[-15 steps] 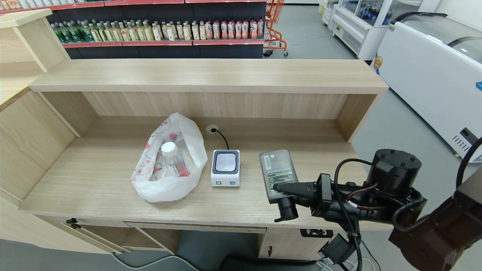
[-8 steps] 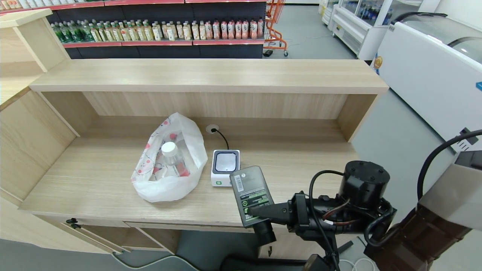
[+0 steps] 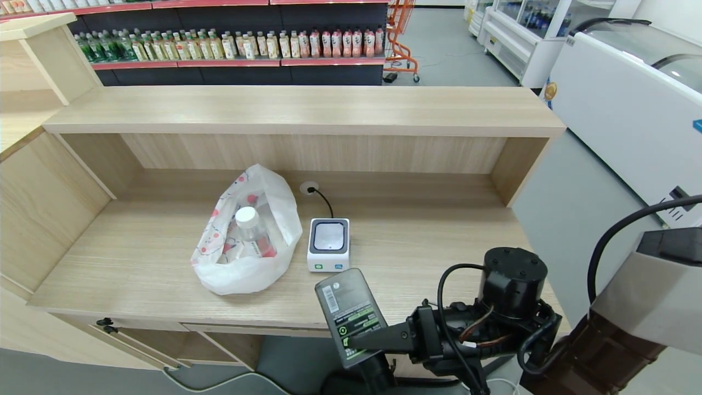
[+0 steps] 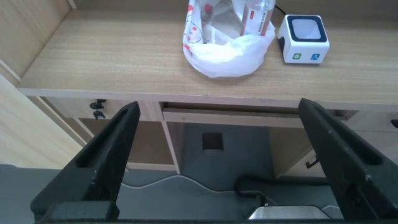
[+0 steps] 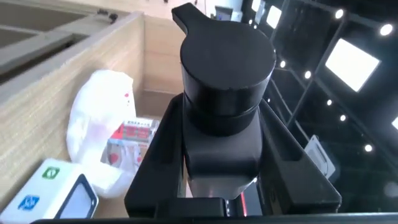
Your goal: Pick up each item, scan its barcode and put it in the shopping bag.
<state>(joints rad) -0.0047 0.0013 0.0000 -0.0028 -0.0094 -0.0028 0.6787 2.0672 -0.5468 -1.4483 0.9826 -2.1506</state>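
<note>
"Now that the dark bottle [image 3: 348, 312] is off the surface [image 3: 153, 263], where have you got it?"

"A second ago it hung in the air to the right of the scanner [image 3: 328, 244], already in my right claw [image 3: 364, 343]. Since then I have swung it left and toward me. It now hangs over the front edge of the surface, just in front of the scanner and not touching it."

"So the pickup is done. Scanned?"

"I judge not. Its barcode label [image 3: 330, 299] faces up, and the scanner looks up as well (the two would have to face each other). A turn of the wrist comes first. Then it goes to the shopping bag [image 3: 247, 236], which sits just left of the scanner with a white-capped bottle [image 3: 246, 217] already inside."

"And the grip?"

"My right claw is pressed together on the bottle's lower end, near its black cap [image 5: 227, 62], with one finger [image 3: 378, 339] lying across the label. My left claw [image 4: 219, 124] is spread wide and holds nothing. It hangs out in front of the surface's near edge, well apart from everything."
</note>
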